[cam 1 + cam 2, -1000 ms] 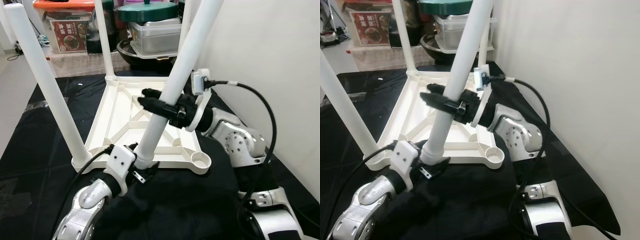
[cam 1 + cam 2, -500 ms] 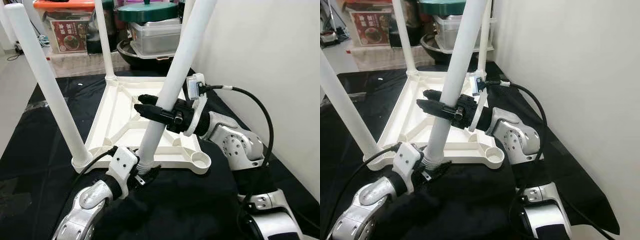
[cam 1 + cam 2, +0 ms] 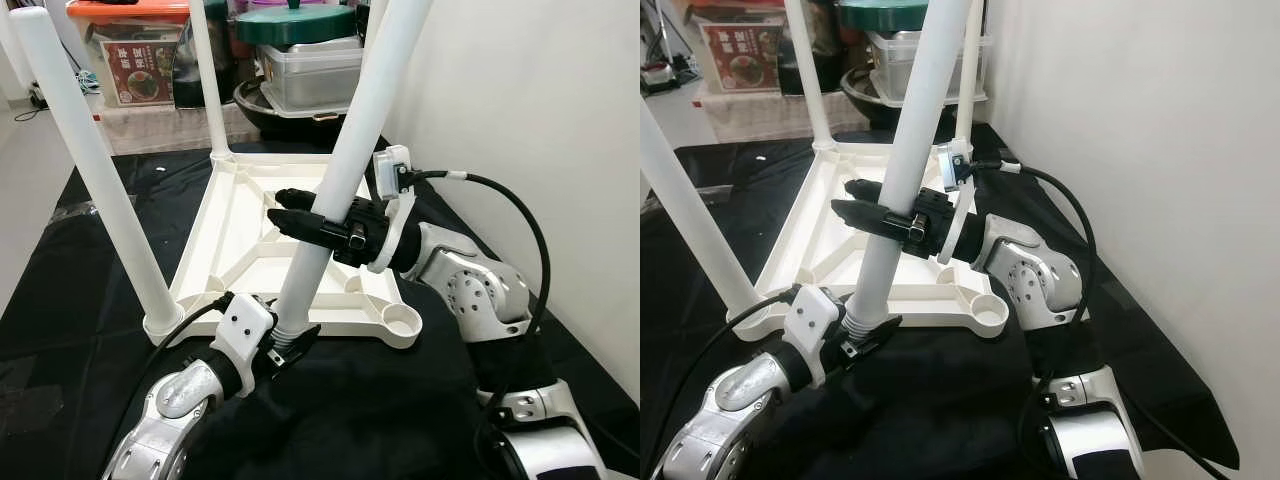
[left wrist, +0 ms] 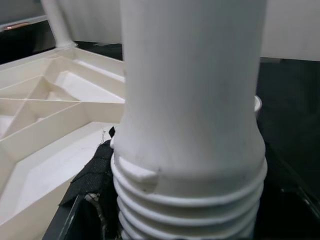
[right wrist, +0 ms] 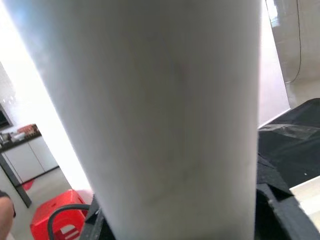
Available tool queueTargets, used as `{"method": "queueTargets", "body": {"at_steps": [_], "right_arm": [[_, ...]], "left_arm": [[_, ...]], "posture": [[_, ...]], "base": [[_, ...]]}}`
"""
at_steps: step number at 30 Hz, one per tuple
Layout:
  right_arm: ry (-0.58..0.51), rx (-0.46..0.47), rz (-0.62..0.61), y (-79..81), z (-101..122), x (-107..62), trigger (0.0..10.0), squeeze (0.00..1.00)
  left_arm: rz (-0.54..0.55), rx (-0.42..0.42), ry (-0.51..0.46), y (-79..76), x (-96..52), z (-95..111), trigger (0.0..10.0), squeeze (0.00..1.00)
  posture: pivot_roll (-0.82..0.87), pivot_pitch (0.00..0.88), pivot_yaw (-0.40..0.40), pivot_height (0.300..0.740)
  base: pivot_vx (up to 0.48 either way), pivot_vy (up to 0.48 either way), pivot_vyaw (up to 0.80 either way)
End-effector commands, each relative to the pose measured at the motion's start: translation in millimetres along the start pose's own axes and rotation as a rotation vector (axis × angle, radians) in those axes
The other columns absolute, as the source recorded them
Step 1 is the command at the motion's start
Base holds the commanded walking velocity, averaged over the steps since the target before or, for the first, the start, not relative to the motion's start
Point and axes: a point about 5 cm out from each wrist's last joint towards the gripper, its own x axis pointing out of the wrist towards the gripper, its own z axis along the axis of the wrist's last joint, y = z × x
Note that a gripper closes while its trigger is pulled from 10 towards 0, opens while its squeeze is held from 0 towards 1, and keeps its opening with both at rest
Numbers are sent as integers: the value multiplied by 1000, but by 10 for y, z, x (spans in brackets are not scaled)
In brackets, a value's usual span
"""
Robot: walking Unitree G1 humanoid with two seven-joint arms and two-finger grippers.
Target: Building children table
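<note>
Loose leg (image 3: 345, 170): tilted — threaded end in left gripper (image 3: 285, 345), mid-shaft clamped in right gripper (image 3: 300, 212).
Tabletop (image 3: 240, 215): upside down, just beyond both grippers.
Fitted legs: three — upright at corners.

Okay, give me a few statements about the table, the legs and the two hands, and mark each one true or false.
1. The tabletop lies upside down on black cloth. True.
2. Both hands grip the same leg. True: the left hand holds its threaded end, the right hand holds it higher up.
3. That leg is already seated in the near right socket. False: the socket is open, and the leg is held to its left.
4. The held leg stands straight up. False: it tilts.
5. The near left leg is in its corner. True.
</note>
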Motion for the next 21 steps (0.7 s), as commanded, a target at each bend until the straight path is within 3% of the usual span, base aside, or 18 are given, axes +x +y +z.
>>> {"method": "queueTargets", "body": {"at_steps": [1, 3, 4, 5, 6, 7, 9, 11, 14, 15, 17, 18, 19, 20, 21], "right_arm": [[16, -12, -74, -30, -46, 40, 10000, 1000], [16, -12, -74, -30, -46, 40, 10000, 1000], [5, 13, -179, -99, -66, 69, 10000, 0], [-22, 50, -305, -178, -85, 95, 10000, 0], [-22, 50, -305, -178, -85, 95, 10000, 0], [-56, 115, -427, -240, -120, 108, 10000, 0], [-56, 115, -427, -240, -120, 108, 10000, 0], [-80, 270, -614, -245, -356, 135, 10000, 0], [-80, 270, -614, -245, -356, 135, 10000, 0], [-82, 339, -679, -220, -484, 157, 10000, 0], [-82, 339, -679, -220, -484, 157, 10000, 0], [-92, 411, -719, -195, -581, 201, 10000, 0], [-92, 411, -719, -195, -581, 201, 10000, 0], [-111, 492, -718, -150, -639, 290, 10000, 0], [-111, 492, -718, -150, -639, 290, 10000, 0]], "left_arm": [[16, 22, 5, 19, 35, -4, 10000, 0], [16, 22, 5, 19, 35, -4, 10000, 0], [48, 45, 14, 53, 51, -12, 10000, 0], [78, 61, 19, 88, 60, -17, 10000, 0], [78, 61, 19, 88, 60, -17, 10000, 0], [119, 81, 31, 136, 65, -28, 10000, 0], [119, 81, 31, 136, 65, -28, 10000, 0], [219, 137, 61, 244, 95, -46, 10000, 0], [219, 137, 61, 244, 95, -46, 10000, 0], [245, 160, 64, 255, 133, -40, 10000, 0], [245, 160, 64, 255, 133, -40, 10000, 0], [261, 188, 66, 238, 202, -36, 10000, 0], [261, 188, 66, 238, 202, -36, 10000, 0], [264, 223, 61, 183, 313, -22, 10000, 0], [264, 223, 61, 183, 313, -22, 10000, 0]], "posture": [[72, 0, -44, 740], [72, 0, -44, 740], [72, 0, -44, 740], [72, 0, -44, 740], [72, 0, -44, 740], [72, 0, -44, 740], [72, 0, -44, 740], [72, 0, -48, 740], [72, 0, -48, 740], [72, 0, -47, 740], [72, 0, -47, 740], [75, 0, -50, 740], [75, 0, -50, 740], [75, 0, -51, 740], [75, 0, -51, 740]], "base": [[0, 0, 0], [0, 0, 0], [0, 0, 0], [0, 0, 0], [0, 0, 0], [0, 0, 0], [0, 0, 0], [0, 0, 0], [0, 0, 0], [0, 0, 0], [0, 0, 0], [0, 0, 0], [0, 0, 0], [0, 0, 0], [0, 0, 0]]}}
